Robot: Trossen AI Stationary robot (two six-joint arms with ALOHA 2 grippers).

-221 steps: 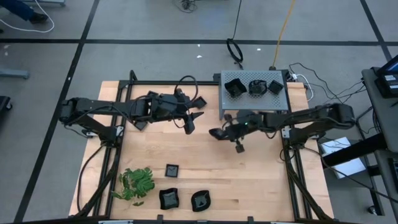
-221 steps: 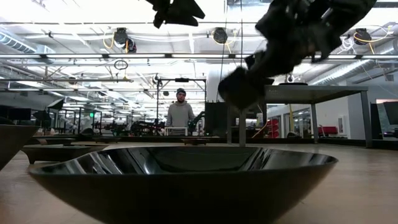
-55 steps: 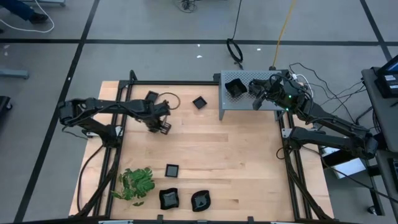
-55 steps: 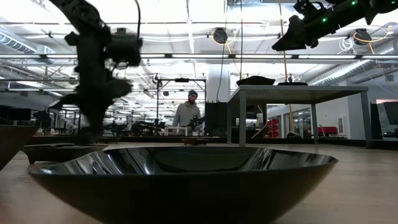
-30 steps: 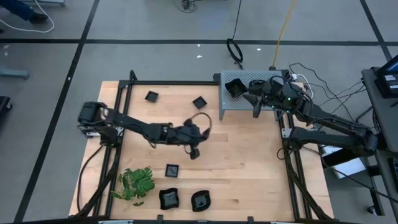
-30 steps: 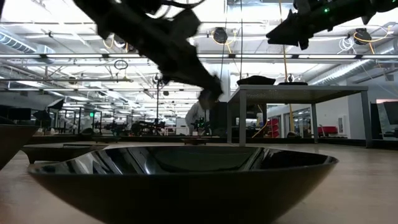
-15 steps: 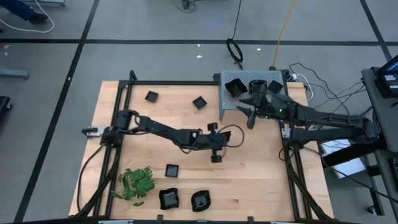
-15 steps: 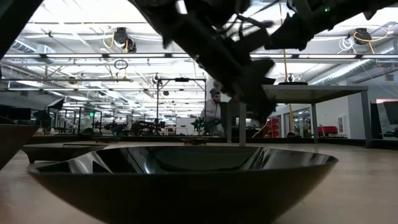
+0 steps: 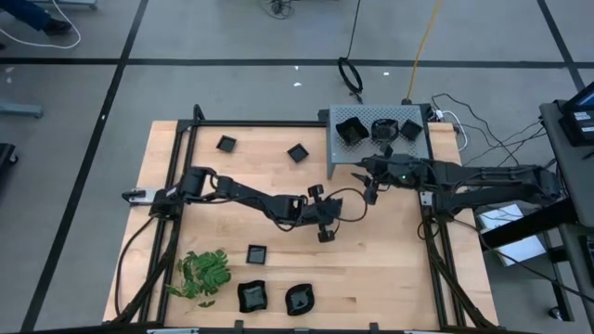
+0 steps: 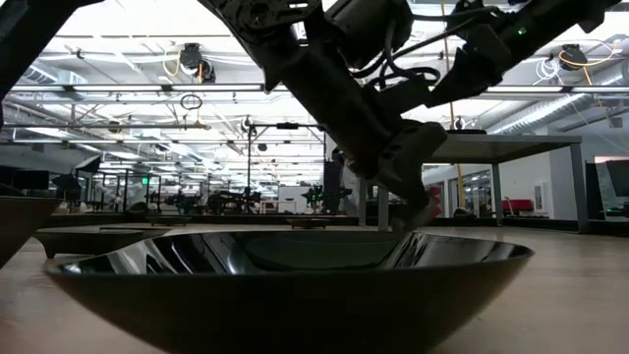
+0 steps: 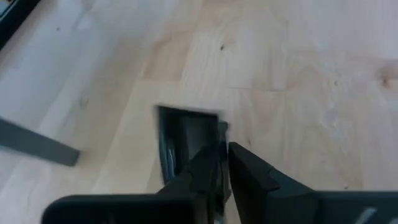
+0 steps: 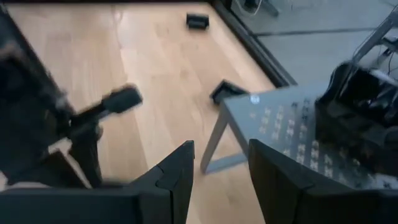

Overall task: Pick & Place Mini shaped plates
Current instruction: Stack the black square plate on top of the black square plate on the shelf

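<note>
Left gripper (image 9: pixel 325 235) is seen stretched out over the middle of the wooden table (image 9: pixel 390 269), fingers (image 11: pixel 249 171) nearly together with only a thin gap between them; a small square black plate (image 11: pixel 186 140) lies blurred right at the fingertips in the left wrist view, whether it is clamped or merely touched cannot be told. Right gripper (image 9: pixel 370 195) is held just off the near edge of the grey perforated metal box (image 9: pixel 418 153), fingers (image 12: pixel 177 171) spread apart, nothing between them. Three black plates (image 9: pixel 351 130) are seen on top of the box, one larger square, two smaller beside it. Two small square plates (image 9: pixel 225 144) lie apart on the table's far side, the second (image 9: pixel 297 152) near the box's corner. Another small square plate (image 9: pixel 257 252) lies on the near side, with two larger wavy-edged plates (image 9: pixel 251 297) along the near edge, side by side, the other (image 9: pixel 299 300) to its right. Green leafy sprig (image 9: pixel 205 274) lies just left of these. In the low view a big glossy black dish (image 10: pixel 295 280) fills the foreground, both arms crossing above it
</note>
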